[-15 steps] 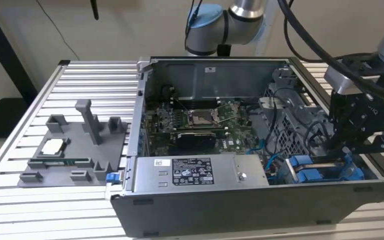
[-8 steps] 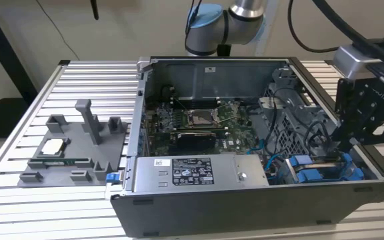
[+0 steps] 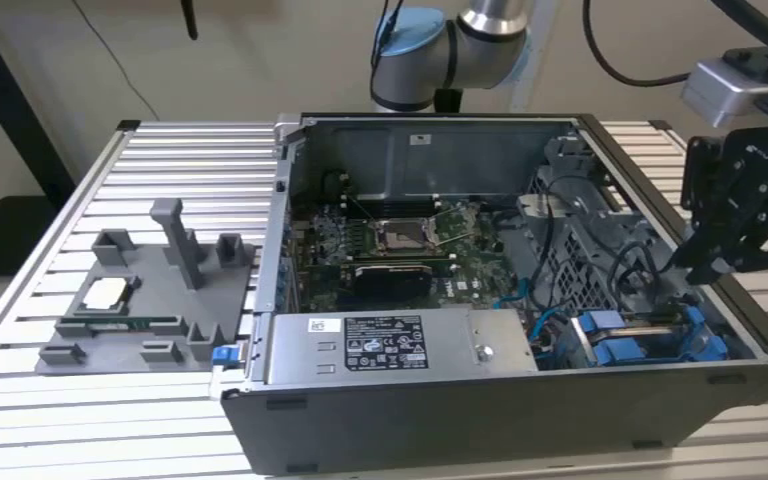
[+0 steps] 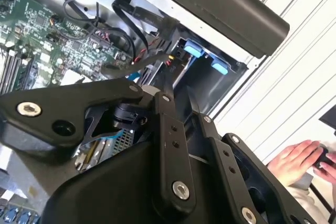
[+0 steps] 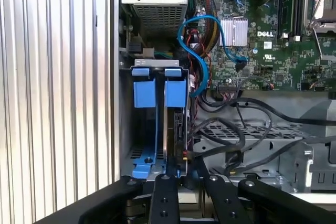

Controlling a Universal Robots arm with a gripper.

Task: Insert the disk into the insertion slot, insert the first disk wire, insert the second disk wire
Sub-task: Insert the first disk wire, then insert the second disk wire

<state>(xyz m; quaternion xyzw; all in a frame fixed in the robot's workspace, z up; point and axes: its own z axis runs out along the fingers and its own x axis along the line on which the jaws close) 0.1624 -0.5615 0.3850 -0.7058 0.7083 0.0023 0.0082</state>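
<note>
- The hand (image 3: 702, 268) hangs over the case (image 3: 518, 430), at its corner on the exterior view's right, directly above the drive bay. Open or closed? Partly open.
- Right under it, in the first wrist view, sits the disk (image 5: 176, 95). It stands on edge in its blue carrier, down inside the slot (image 5: 127, 124), with the blue tabs level with the bay's rim. By the look of it, step one is done.
- Now the wires. A bundle of black wires (image 5: 236, 132) runs in towards the disk's end, close to the hand, and a blue wire (image 5: 191, 40) loops from the board (image 5: 273, 40) down beside the carrier. Whether either one is seated in the disk I can't make out, so I'd call this the wiring stage, somewhere between the first plug and the second.
- Further out, the silver box (image 3: 384, 345) lies along the case's front edge beside the bay.
- The case rests on a ribbed metal surface (image 3: 157, 150). A grey fixture (image 3: 144, 300) holding small parts sits well apart, at the exterior view's left.
- The arm (image 3: 491, 20) rises behind the case against a pale wall.
- A person's hands (image 4: 299, 158) show past the surface's edge in the second wrist view.
</note>
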